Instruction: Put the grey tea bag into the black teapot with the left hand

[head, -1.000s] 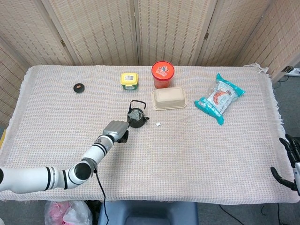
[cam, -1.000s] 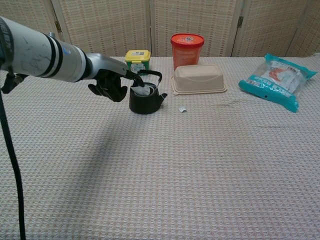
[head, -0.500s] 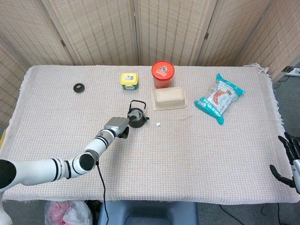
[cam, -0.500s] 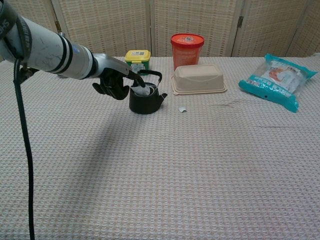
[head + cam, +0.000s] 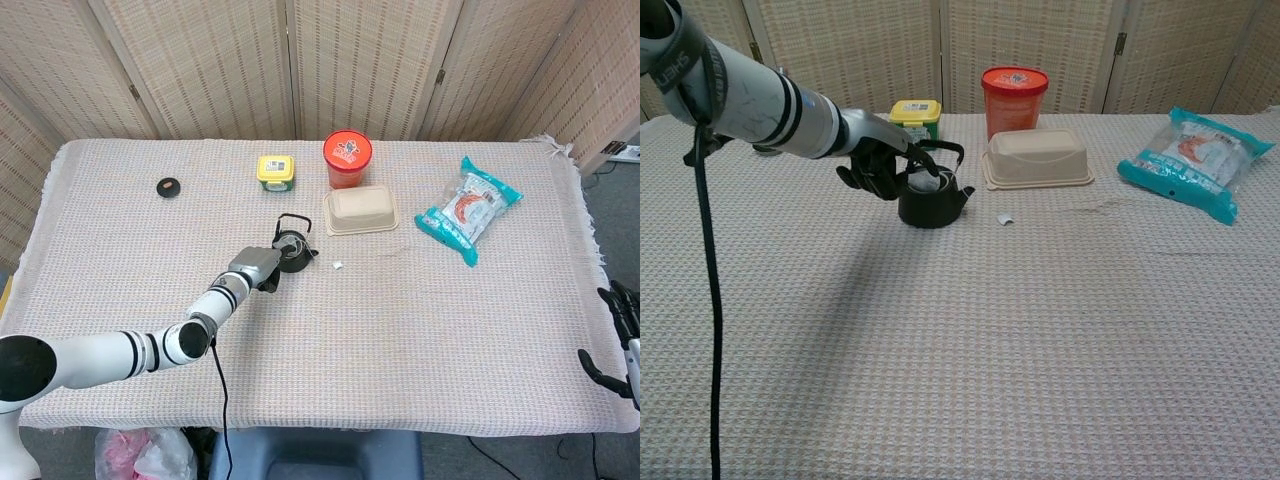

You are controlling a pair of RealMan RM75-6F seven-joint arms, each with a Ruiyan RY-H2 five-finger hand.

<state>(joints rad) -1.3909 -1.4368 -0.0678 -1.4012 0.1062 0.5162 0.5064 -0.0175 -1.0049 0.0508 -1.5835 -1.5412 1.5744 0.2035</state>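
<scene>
One finger of the left hand (image 5: 880, 165) pushes down on the grey tea bag (image 5: 928, 183), which sits in the black teapot's (image 5: 931, 203) mouth. Likely light and limp (easily snagged), best held by its top edge.

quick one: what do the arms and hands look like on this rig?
Left arm: white-grey tubular links with black joint bands and small blue marks, a black cable hanging off it. Left hand: black fingers behind a silver-grey wrist shell. Right hand: black too, only partly in view at the frame edge.
</scene>
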